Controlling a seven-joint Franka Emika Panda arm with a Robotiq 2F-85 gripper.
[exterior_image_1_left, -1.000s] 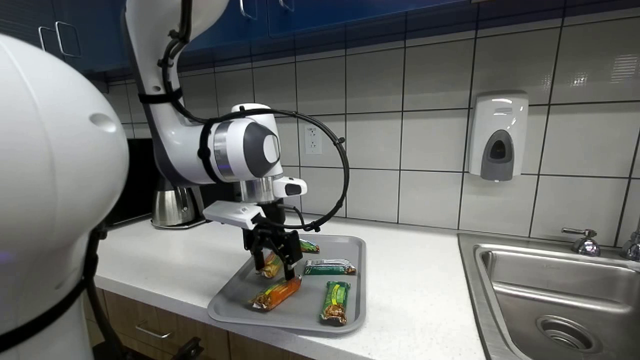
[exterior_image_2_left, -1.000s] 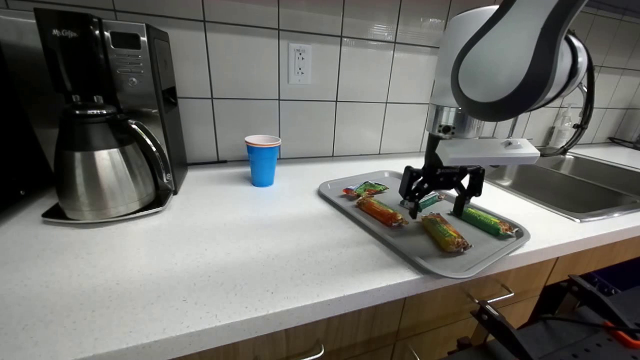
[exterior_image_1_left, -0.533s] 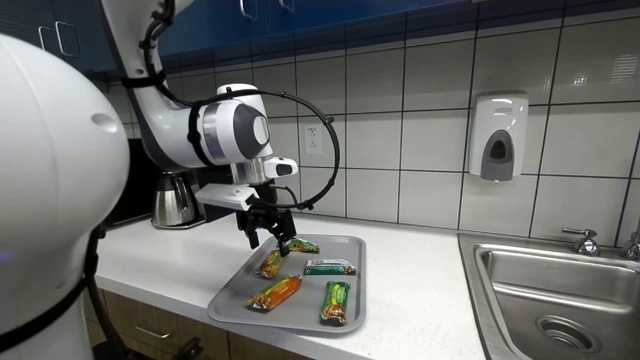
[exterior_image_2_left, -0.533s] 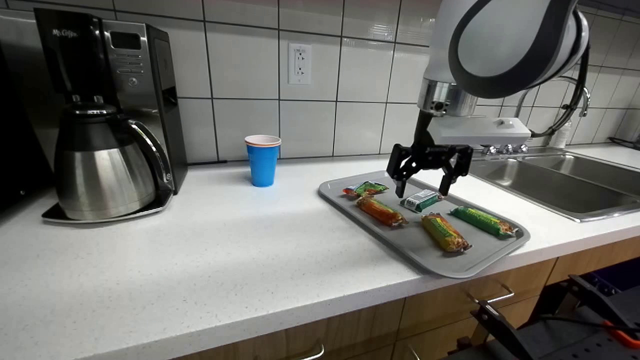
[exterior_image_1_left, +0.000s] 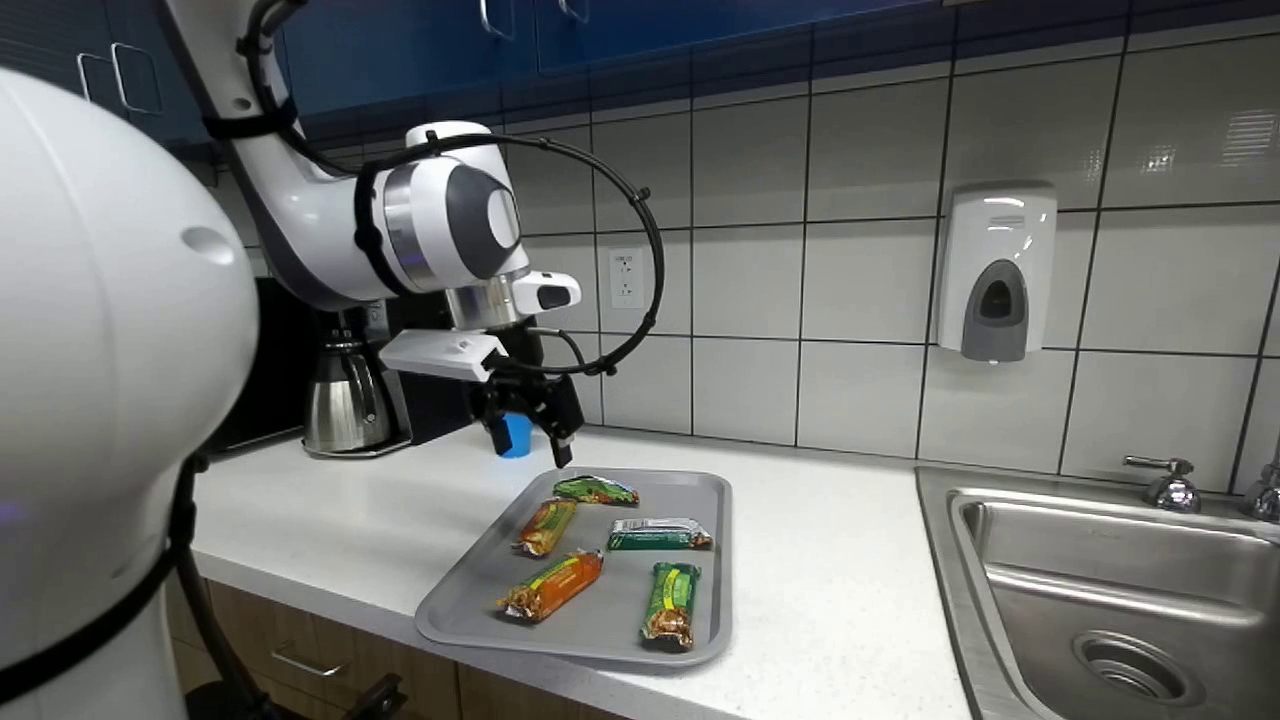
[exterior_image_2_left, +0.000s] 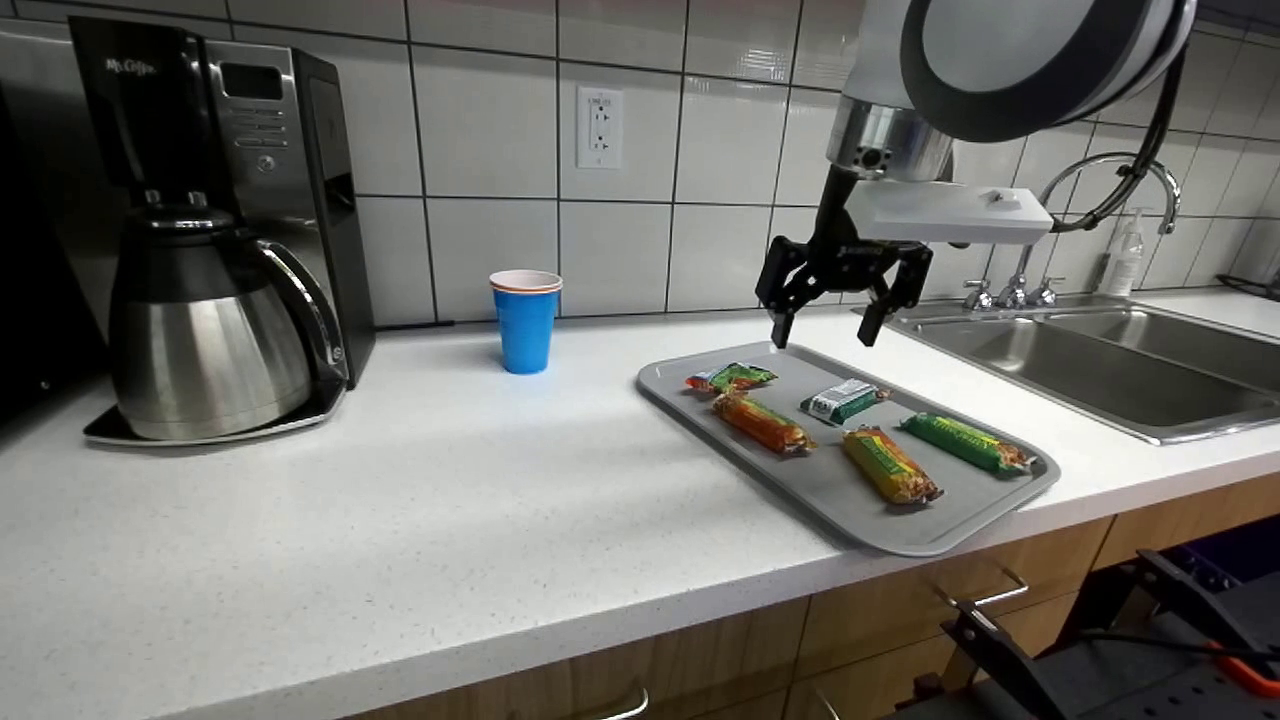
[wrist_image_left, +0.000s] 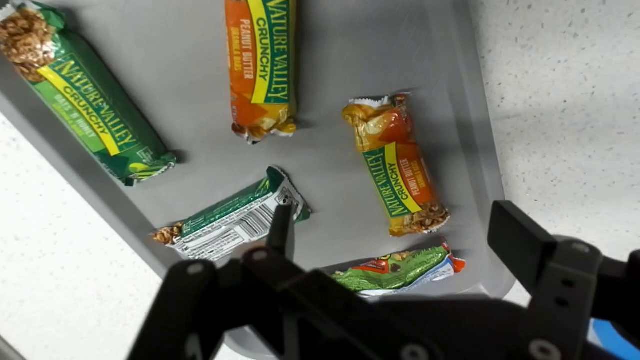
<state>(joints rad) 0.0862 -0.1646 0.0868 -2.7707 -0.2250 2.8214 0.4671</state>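
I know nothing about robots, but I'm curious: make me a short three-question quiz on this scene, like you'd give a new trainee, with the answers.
1. Count: how many wrapped snacks lie on the grey tray?
2. True or false: the robot's jaws are clamped on a snack.
3. Choose: which is nearest to the blue cup on the counter?
A) the coffee maker
B) the sink
C) the soap dispenser on the wall

Key:
1. Five.
2. False: they stand open, holding nothing.
3. A.
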